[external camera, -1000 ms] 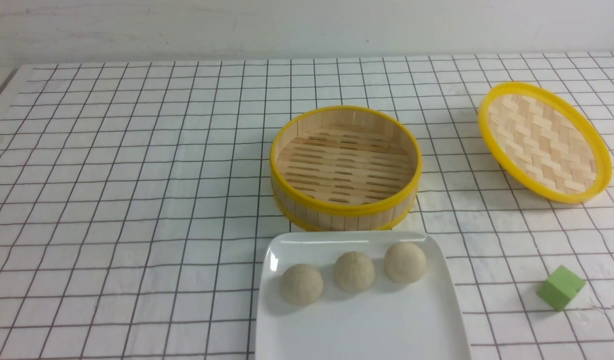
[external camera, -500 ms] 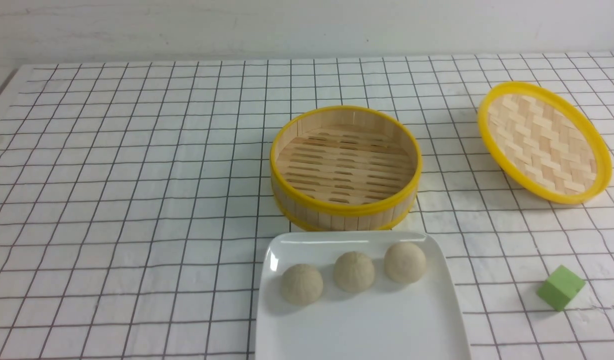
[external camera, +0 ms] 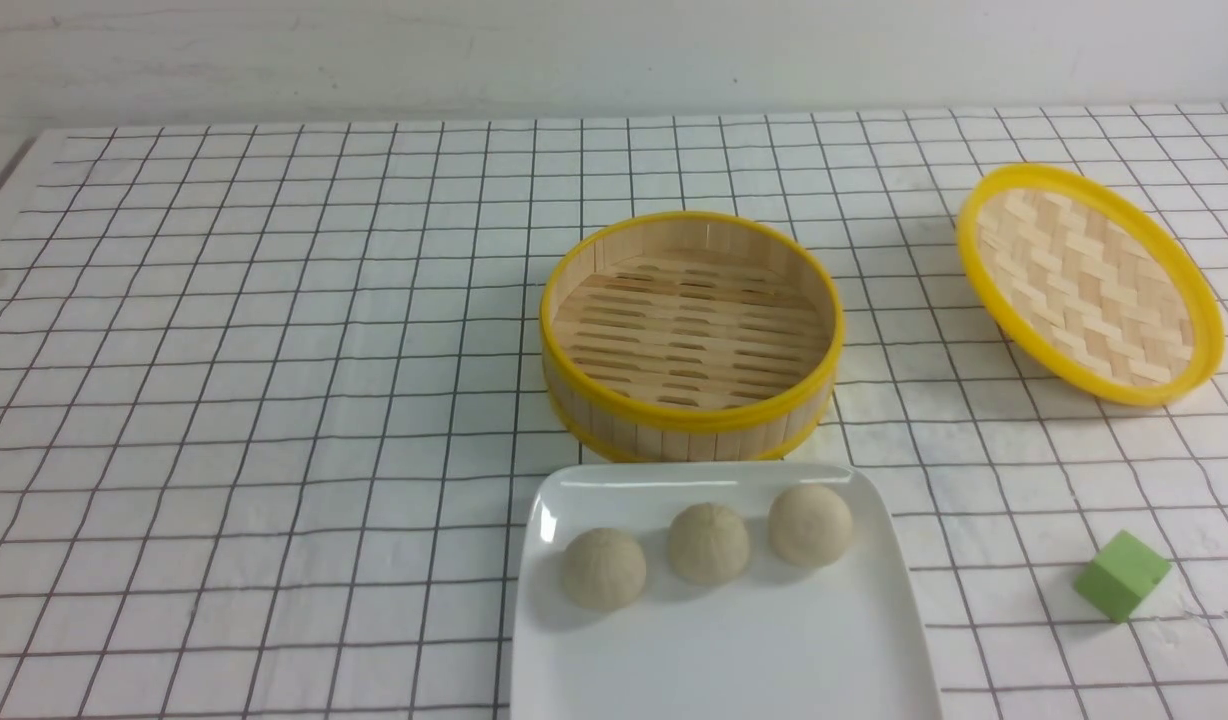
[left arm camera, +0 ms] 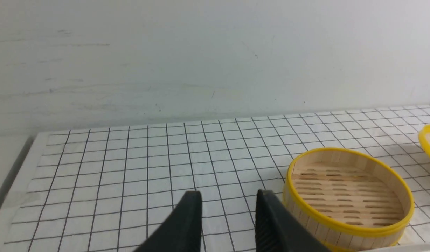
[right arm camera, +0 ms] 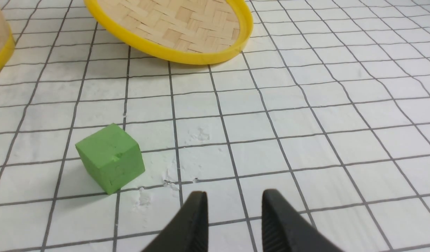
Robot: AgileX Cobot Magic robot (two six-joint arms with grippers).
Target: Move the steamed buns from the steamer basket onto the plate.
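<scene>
**Both grippers withdrawn; three buns resting on the plate**

The left gripper (left arm camera: pixel 229 199), seen only in its wrist view, shows two black fingers parted with bare tablecloth visible through the gap; nothing is held. The right gripper (right arm camera: pixel 234 201) stands likewise, fingers apart and empty, above the white cloth with a black grid (external camera: pixel 274 400). Neither arm appears in the front view.

Well ahead of and below the left gripper lies the round bamboo steamer basket with yellow rim bands (external camera: pixel 691 420); its slatted floor is bare. Near the right gripper sit a small green cube (right arm camera: pixel 110 157) and, farther off, the shallow woven bamboo lid with a yellow rim (right arm camera: pixel 169 24), tilted on the cloth.

The three round off-white steamed buns (external camera: pixel 709 543) sit in a row on the large glossy white rounded-square plate (external camera: pixel 724 660), which lies directly in front of the basket, almost touching it. The buns are apart from both grippers.

Judgement: the transfer appears complete. The remaining step is to stay clear; done well, both arms keep their fingers away from the plate's rim so no bun is nudged.
</scene>
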